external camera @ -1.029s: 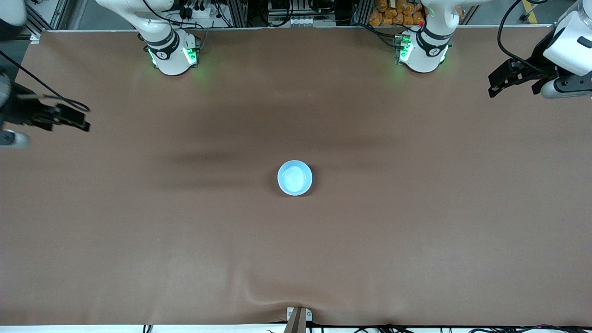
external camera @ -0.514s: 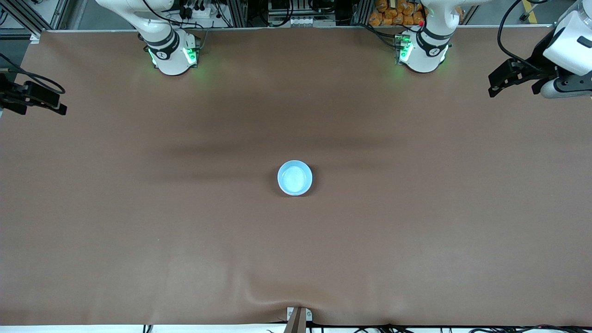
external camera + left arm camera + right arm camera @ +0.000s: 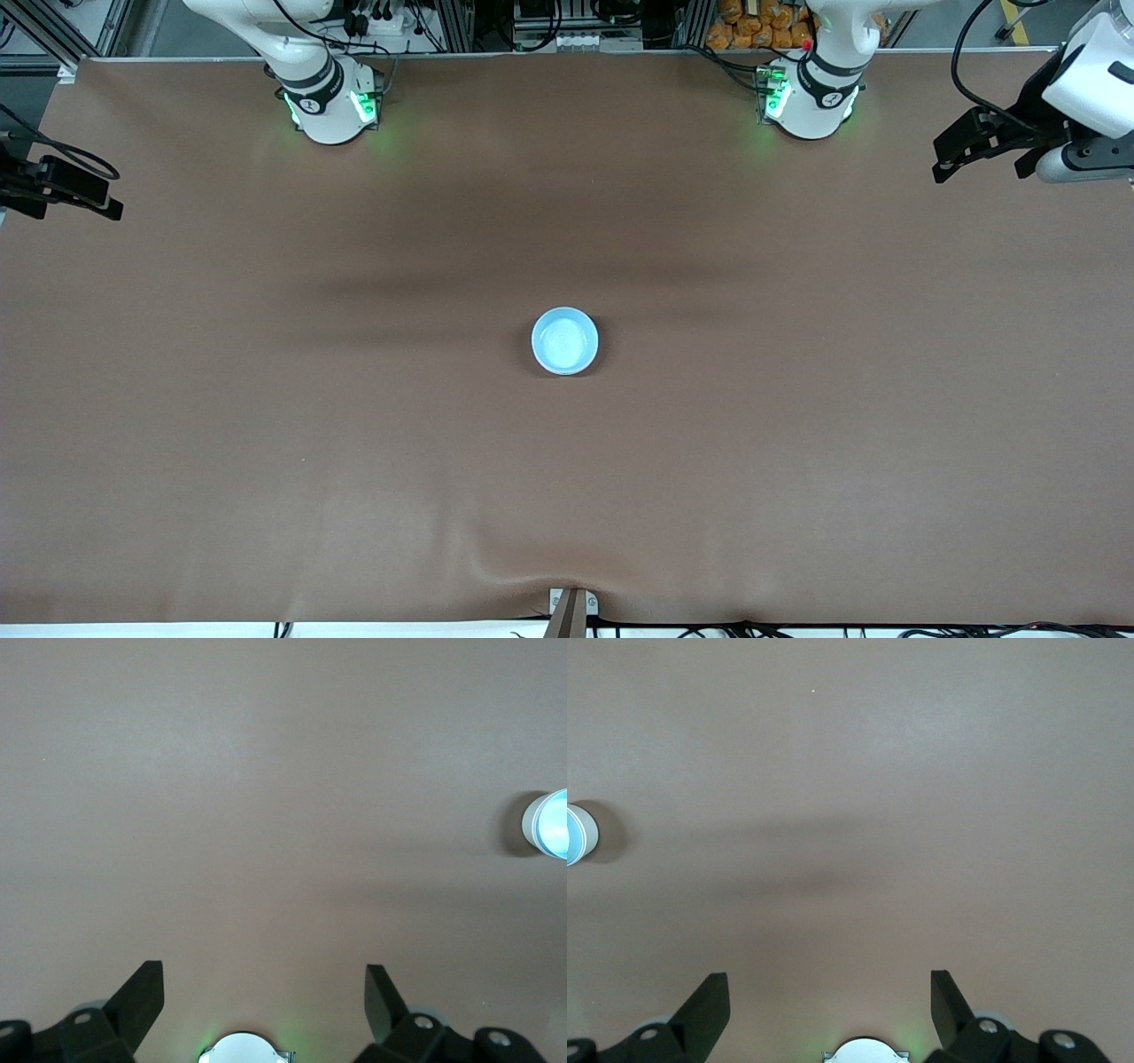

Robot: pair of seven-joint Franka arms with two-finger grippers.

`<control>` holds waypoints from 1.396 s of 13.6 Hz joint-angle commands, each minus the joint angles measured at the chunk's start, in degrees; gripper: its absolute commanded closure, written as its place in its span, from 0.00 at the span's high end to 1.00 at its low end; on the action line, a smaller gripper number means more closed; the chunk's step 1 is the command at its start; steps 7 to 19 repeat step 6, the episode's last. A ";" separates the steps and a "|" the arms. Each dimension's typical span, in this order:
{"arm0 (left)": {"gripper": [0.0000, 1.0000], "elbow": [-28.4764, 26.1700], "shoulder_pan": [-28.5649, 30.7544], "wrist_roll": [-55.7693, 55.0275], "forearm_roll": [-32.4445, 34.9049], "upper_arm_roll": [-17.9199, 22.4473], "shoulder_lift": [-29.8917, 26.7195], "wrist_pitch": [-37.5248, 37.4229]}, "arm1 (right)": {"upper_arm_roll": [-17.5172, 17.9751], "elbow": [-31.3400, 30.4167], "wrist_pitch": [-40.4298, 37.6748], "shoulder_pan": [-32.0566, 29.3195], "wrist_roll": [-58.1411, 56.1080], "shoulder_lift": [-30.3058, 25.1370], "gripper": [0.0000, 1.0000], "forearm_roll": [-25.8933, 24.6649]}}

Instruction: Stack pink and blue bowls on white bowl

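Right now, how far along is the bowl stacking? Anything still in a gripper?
It looks finished. A single stack sits mid-table with the blue bowl on top; the pink and white bowls cannot be made out under it, but none stands elsewhere. Nothing is in hand: the left gripper hangs open over its end of the table, the right gripper open over the other end. Nothing visible is left.

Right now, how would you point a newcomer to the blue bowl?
Start from the wide brown table; near its middle, about midway between the two arms' ends, sits the blue bowl. It is the only bowl showing from above, round and pale sky blue, upright, apparently topping a stack. The left gripper and right gripper hang open near the table's ends.
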 commanded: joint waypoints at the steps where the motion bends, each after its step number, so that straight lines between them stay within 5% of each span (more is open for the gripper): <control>1: 1.00 0.23 0.33 0.92 -0.50 0.14 -1.14 -0.98 | -0.64 0.39 -0.39 0.74 -0.63 0.02 1.00 -0.19; 6: 1.00 4.18 0.33 0.74 -0.23 0.31 0.62 -0.98 | -0.73 0.39 -0.22 0.65 -0.63 0.11 1.00 -0.19; 19: 1.00 4.18 0.33 0.74 -0.23 0.31 0.62 -0.98 | -0.73 0.39 -0.22 0.65 -0.63 0.11 1.00 -0.19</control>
